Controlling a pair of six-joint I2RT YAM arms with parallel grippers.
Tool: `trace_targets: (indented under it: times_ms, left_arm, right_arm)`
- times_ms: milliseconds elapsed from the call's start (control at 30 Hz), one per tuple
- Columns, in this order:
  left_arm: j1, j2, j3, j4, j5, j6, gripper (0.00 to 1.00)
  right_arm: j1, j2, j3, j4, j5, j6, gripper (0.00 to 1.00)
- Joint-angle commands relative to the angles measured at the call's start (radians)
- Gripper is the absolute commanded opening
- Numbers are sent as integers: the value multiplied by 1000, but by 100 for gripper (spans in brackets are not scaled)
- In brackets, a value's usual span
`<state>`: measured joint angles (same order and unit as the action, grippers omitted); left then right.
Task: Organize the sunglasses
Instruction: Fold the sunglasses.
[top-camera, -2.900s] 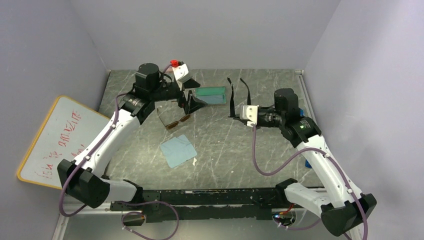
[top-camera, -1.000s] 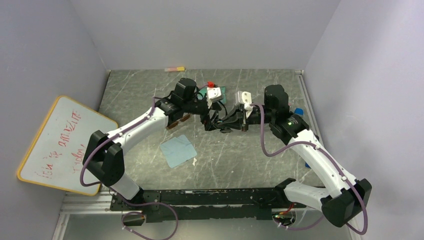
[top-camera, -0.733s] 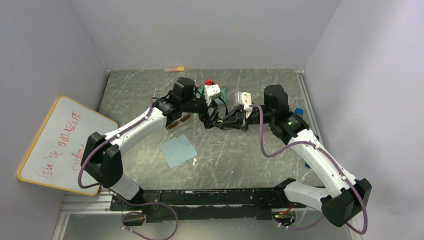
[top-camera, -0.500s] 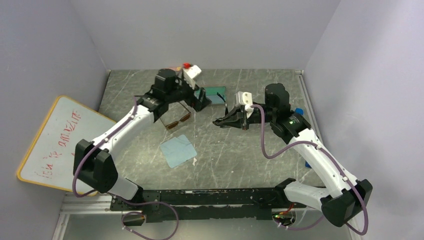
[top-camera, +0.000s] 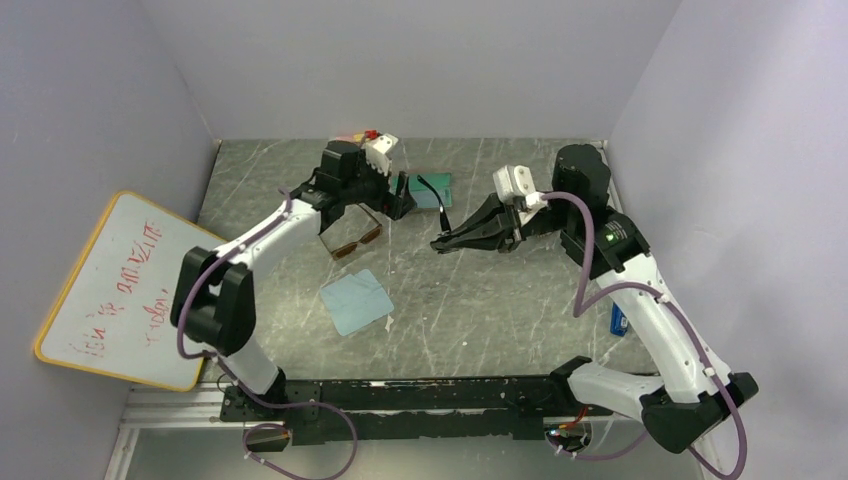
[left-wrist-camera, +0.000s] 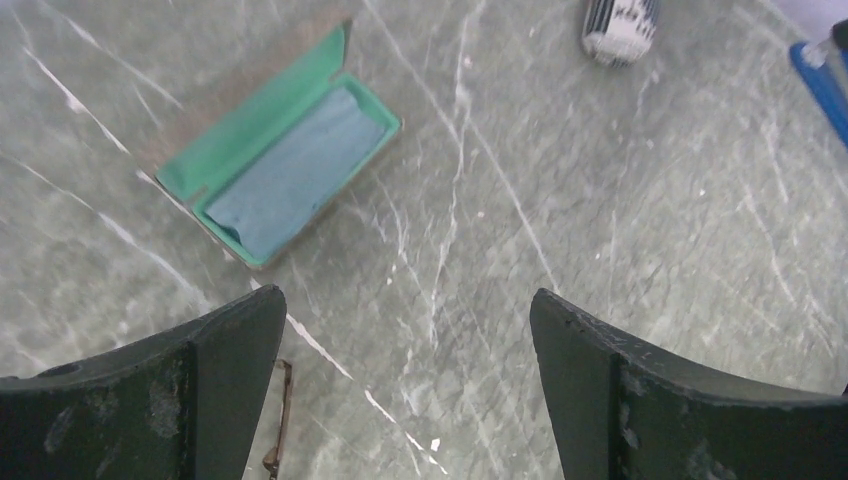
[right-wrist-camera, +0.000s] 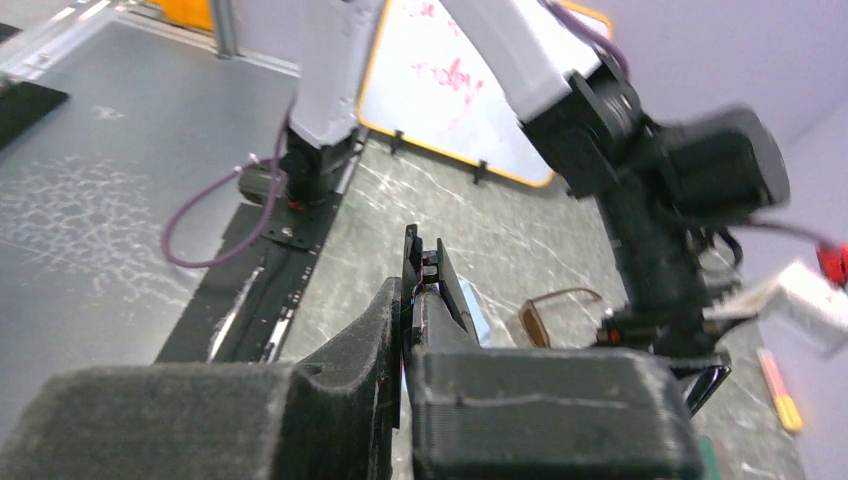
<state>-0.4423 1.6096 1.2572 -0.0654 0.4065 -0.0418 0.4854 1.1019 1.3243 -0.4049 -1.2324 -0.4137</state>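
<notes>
Grips the black sunglasses (right-wrist-camera: 425, 272) tight in the right claw (right-wrist-camera: 408, 320), up in the air just right of the green case (left-wrist-camera: 280, 160). Hard to tell where, maybe at the front frame. Hangs the left claw (left-wrist-camera: 405, 300) wide open over that case, holding nothing. Brown sunglasses (top-camera: 352, 240) flat on the table (top-camera: 480, 310), near the case's left side. Light, thin, easy to snap or scratch: best to pinch the frame, never the lenses. Smooth, hard stone top; plain walls (top-camera: 420, 60) close around.

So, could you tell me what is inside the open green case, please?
The green case holds a light-blue cloth lying flat in its tray; nothing else shows inside. Anything beneath the cloth is covered and cannot be seen.
</notes>
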Motion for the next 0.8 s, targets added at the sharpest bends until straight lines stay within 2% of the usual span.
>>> trace_targets:
  times_ms: [0, 267, 467, 767]
  left_arm:
    - [5, 60, 71, -41, 76, 2, 97]
    - [-4, 94, 110, -106, 186, 81, 97]
    - [-44, 57, 104, -131, 261, 136, 97]
    - [-120, -40, 74, -171, 332, 258, 97]
  right_arm:
    - [-4, -16, 43, -26, -141, 25, 0]
    - [-1, 21, -23, -19, -227, -24, 0]
    - [2, 71, -90, 101, -194, 24, 0]
    - [2, 138, -87, 135, -126, 17, 0]
